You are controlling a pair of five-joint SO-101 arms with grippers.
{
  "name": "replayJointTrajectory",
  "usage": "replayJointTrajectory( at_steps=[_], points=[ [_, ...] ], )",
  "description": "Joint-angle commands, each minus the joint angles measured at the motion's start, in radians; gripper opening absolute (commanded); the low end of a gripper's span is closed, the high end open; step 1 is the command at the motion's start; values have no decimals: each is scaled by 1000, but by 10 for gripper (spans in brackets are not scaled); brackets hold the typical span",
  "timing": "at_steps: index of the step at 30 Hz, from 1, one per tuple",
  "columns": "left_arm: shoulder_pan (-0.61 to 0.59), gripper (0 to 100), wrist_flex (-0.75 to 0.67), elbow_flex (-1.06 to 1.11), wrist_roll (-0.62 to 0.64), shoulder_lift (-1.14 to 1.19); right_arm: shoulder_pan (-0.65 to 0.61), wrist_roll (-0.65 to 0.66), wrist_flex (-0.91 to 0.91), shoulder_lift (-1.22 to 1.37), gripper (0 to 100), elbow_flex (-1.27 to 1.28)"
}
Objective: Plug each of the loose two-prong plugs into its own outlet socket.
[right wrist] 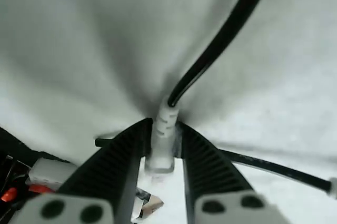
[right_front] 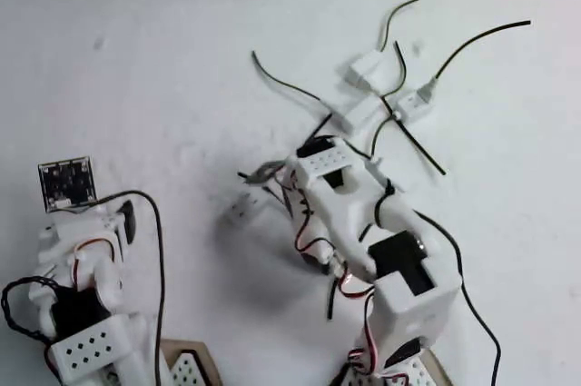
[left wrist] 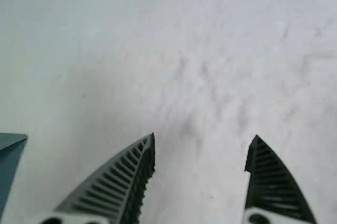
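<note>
Right gripper (right wrist: 164,128) clamped tight on white plug (right wrist: 160,150), black cord (right wrist: 226,34) trailing. Left gripper (left wrist: 204,136) wide apart, holding nothing, over table (left wrist: 158,50).

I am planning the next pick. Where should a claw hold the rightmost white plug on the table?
Probably take the white plug by its blocky body, from above, closing across its narrower sides: it lies flat on the table, and its cord leaves one end.
</note>
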Motion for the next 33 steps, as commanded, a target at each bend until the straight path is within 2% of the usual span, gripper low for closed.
replayJointTrajectory(
  at_steps=[1,5,10,16,20,28,31,33],
  points=[
    [-4,280,2,-5,0,-12,-45,8,2,-21,17,-2],
    [-4,280,2,-5,0,-12,-88,3,33,-176,17,3],
    [-4,280,2,-11,2,-12,-110,-9,122,-489,17,5],
    [-4,279,2,-11,5,-12,-117,-163,97,-805,17,9],
    [-4,279,2,-11,3,-12,-142,-278,-51,-908,17,98],
    [-4,280,2,-9,2,-12,-223,-422,-641,-1070,17,523],
    [10,282,-5,-14,3,-12,-257,-474,-711,-1145,17,574],
    [62,282,3,-38,5,-12,-295,-497,-713,-1196,17,580]
  ],
)
